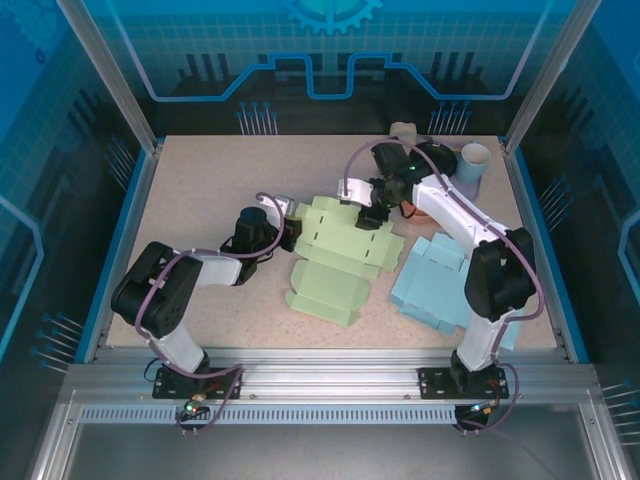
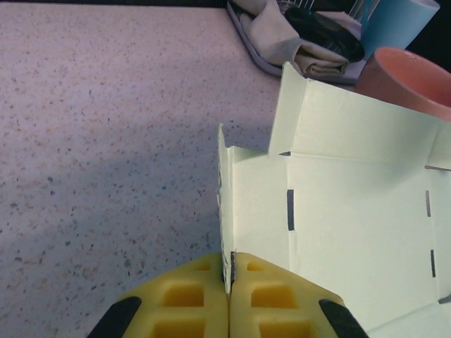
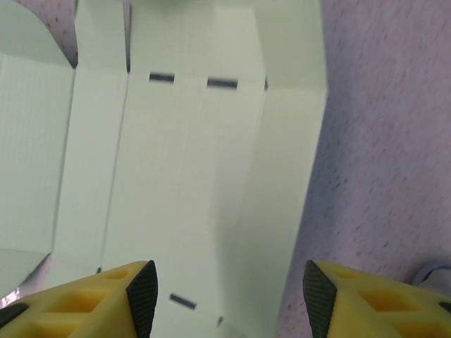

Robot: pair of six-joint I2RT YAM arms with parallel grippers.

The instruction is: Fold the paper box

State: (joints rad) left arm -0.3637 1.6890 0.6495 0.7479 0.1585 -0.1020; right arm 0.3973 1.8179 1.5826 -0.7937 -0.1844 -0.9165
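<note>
A pale green paper box [image 1: 340, 255] lies unfolded in the middle of the table. My left gripper [image 1: 290, 232] is at its left edge. In the left wrist view the yellow fingers [image 2: 190, 296] are pressed together on a thin side flap [image 2: 223, 190] that stands upright; the rest of the box [image 2: 352, 211] spreads flat to the right. My right gripper [image 1: 372, 215] hangs over the box's far right part. In the right wrist view it [image 3: 225, 296] stands open, fingers wide apart on either side of the box's right-hand panel [image 3: 282, 183], which tilts up slightly along a crease.
A light blue unfolded box [image 1: 435, 285] lies to the right of the green one. At the back right stand a pale blue cup [image 1: 474, 162], a pink bowl [image 2: 409, 77] and a tray with a cloth [image 2: 282, 35]. Bare speckled table [image 1: 210, 190] lies to the left.
</note>
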